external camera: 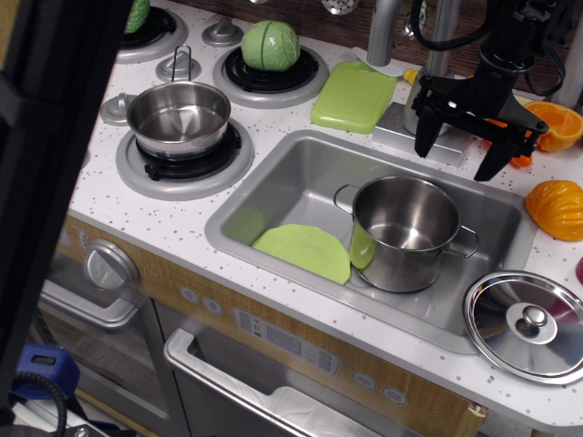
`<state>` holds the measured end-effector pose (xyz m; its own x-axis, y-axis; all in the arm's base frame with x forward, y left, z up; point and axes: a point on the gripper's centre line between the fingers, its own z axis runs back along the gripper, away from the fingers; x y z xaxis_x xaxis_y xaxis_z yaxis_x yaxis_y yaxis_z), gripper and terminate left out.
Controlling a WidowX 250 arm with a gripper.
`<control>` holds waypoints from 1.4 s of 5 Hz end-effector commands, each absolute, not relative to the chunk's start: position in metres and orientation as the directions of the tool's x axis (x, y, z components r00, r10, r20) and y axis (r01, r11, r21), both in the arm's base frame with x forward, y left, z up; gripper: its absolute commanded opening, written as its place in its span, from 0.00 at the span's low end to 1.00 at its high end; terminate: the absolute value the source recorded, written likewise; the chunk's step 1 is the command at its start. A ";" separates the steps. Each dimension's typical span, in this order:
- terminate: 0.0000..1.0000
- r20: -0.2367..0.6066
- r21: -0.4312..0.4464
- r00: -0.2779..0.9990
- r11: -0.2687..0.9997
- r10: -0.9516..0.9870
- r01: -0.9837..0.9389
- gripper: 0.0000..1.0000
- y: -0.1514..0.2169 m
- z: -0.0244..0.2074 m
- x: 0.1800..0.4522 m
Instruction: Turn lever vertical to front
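Note:
My black gripper (454, 157) hangs over the back rim of the sink (273, 196), right in front of the silver tap column (444, 32). Its two fingers (424, 137) are spread wide and point down toward the sink, with nothing between them. The lever is hidden behind the gripper's body, so I cannot tell which way it points. The grey tap base plate (397, 125) shows to the left of the fingers. The tall spout pipe (383, 32) rises to the left of the column.
A steel pot (405, 232) and a green plate (305, 252) lie in the sink. A pot lid (526, 323) lies front right. Orange toy food (556, 208) sits right, a green board (353, 96) left of the tap. A dark shape (46, 182) blocks the left.

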<state>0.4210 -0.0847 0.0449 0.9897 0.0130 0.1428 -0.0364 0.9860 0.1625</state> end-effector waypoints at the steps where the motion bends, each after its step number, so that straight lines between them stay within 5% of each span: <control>1: 0.00 0.271 0.173 0.963 0.984 -0.014 -0.034 1.00 -0.086 0.089 0.441; 4: 0.00 0.437 0.184 0.899 0.980 -0.011 -0.078 1.00 -0.092 0.106 0.481; 7: 0.00 0.470 0.199 0.882 0.977 -0.030 -0.073 1.00 -0.092 0.104 0.496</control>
